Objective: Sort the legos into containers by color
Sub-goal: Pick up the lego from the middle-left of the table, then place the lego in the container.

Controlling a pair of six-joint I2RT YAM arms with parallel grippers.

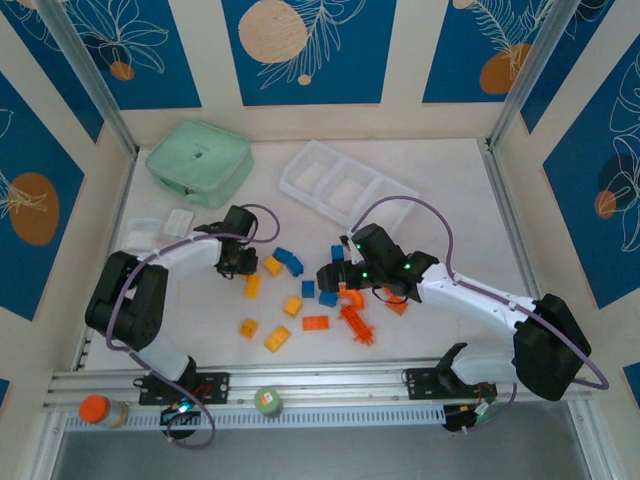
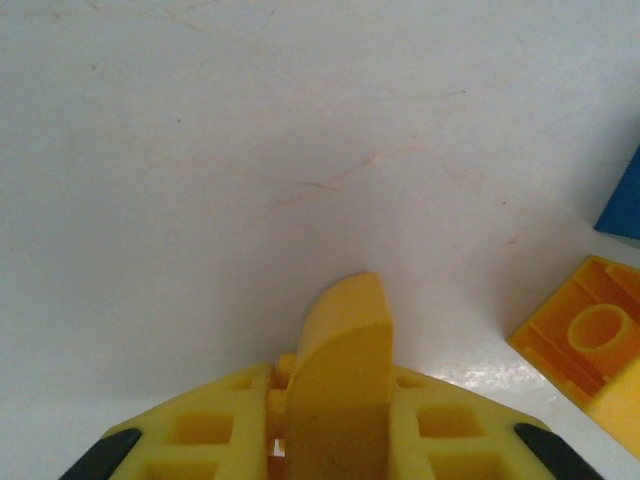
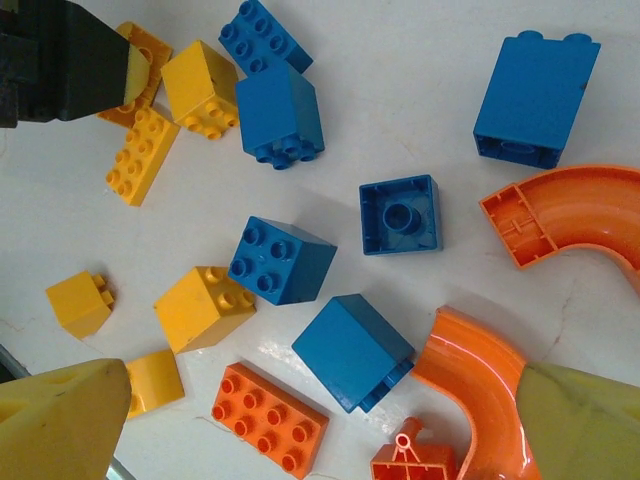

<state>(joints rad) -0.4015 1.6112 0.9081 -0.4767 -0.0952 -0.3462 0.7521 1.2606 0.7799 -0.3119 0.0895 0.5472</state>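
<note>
Table [image 1: 450,200]: the tray [image 1: 296,186] is set at back centre, skewed, its long side running from back left to front right. The zip case [image 1: 198,160] is placed left of the tray, in the back left corner. Packets [image 1: 158,228] are laid just in front of the case, by the left edge.

The legos [image 1: 300,305] are scattered mid-table, in front of the tray, between the two arms. The left gripper [image 1: 240,264] is found at the scatter's left edge, one brick [image 2: 340,350] held between its fingers. The right gripper [image 1: 342,277] is poised above the scatter's right part.

Near rail: one pot [image 1: 95,410] is stood at the left end, a second pot [image 1: 268,401] between the arm bases.
</note>
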